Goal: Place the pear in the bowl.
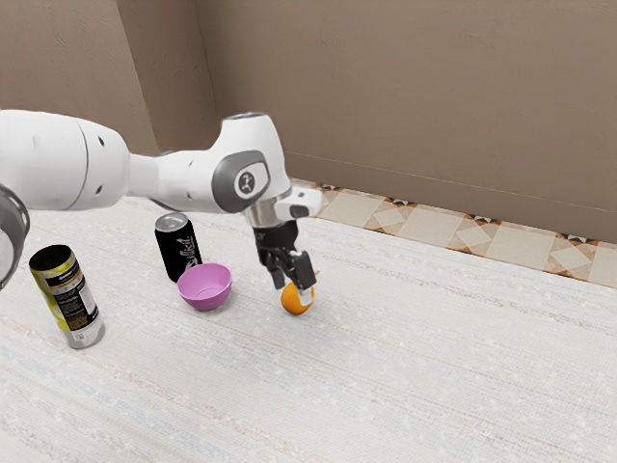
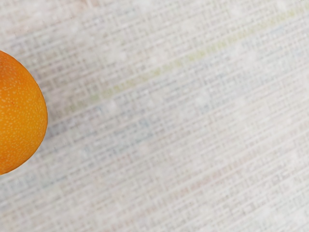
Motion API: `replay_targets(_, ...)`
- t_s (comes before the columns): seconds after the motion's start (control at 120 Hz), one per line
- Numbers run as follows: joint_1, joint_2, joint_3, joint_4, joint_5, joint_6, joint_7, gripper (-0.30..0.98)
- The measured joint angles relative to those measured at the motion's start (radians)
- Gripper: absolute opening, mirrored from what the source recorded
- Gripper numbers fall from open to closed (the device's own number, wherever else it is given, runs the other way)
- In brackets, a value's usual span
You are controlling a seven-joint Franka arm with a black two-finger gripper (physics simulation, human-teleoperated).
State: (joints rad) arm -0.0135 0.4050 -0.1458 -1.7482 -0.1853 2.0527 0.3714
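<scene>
The pear, an orange rounded fruit [image 1: 292, 305], rests on the table in the exterior view. My gripper [image 1: 292, 288] is low over it with its fingers apart, and one fingertip overlaps the fruit's upper part there. Whether that finger touches it I cannot tell. In the wrist view the pear [image 2: 20, 116] is partly cut off by the picture's edge. The pink bowl [image 1: 205, 289] stands upright toward the exterior view's left, apart from the gripper, and its visible inside holds nothing.
A black can [image 1: 176, 253] stands right behind the bowl. Farther toward the exterior view's left is a black and yellow canister [image 1: 70, 300]. The pale woven table surface [image 1: 386, 367] extends toward the exterior view's right, with a wall behind.
</scene>
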Motion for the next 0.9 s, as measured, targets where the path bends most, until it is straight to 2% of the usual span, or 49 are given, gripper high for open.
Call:
replay_targets(0.192,0.001,0.048,0.028,0.036,0.000,0.019,-0.017,0.69)
replay_targets(0.367,0.008,0.128,0.030,0.098,-0.001,0.027,-0.028,0.69)
replay_targets(0.9,0.026,0.265,0.041,0.230,-0.004,0.032,-0.044,0.69)
